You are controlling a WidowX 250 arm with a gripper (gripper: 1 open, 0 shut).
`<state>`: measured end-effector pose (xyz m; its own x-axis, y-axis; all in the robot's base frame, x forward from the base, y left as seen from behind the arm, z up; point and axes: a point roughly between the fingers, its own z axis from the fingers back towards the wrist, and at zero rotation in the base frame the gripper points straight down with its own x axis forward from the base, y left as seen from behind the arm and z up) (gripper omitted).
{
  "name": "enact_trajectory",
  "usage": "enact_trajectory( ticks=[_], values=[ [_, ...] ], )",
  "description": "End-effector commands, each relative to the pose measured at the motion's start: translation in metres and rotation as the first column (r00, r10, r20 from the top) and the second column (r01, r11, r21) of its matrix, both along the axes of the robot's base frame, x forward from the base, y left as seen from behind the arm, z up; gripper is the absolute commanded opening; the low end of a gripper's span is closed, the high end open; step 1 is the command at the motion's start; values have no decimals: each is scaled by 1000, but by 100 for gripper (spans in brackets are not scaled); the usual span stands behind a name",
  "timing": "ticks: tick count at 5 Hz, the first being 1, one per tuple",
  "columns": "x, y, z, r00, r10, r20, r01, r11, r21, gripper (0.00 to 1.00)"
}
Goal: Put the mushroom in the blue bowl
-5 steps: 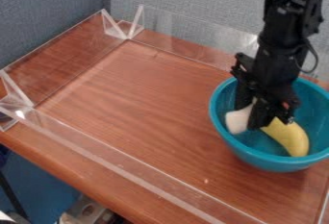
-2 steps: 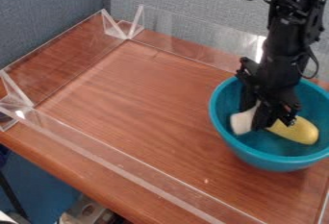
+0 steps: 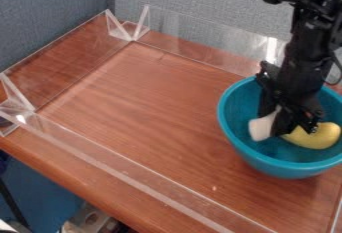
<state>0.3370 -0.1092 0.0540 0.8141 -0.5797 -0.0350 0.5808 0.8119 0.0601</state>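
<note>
- My tool (image 3: 285, 120) is clamped tight on the mushroom (image 3: 263, 127), pointing down inside the blue bowl (image 3: 241, 139) at the table's (image 3: 147, 107) right edge.
- The mushroom hangs low beside the banana (image 3: 314, 135).
- Next, I judge: let go, then lift clear.

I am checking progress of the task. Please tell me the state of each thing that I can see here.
Black end effector: shut, lowered into the bowl.
Small toy mushroom with cream-white stem: inside the bowl, at the end effector's tip; cap hidden.
Large round teal-blue plastic bowl: upright on the table.
Yellow banana: lying in the bowl.
Wooden table: bare, behind clear walls.
</note>
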Motion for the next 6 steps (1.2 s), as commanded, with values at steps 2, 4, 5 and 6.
enact_trajectory(
  ticks=[2,4,5,6],
  values=[
    [6,-17,18,999,-15,45,16,1000,-8,100],
    [15,9,54,993,-39,109,41,999,-16,100],
    [9,25,90,984,8,176,-7,1000,-6,100],
    [1,48,125,966,77,248,-84,996,16,100]
  ],
)
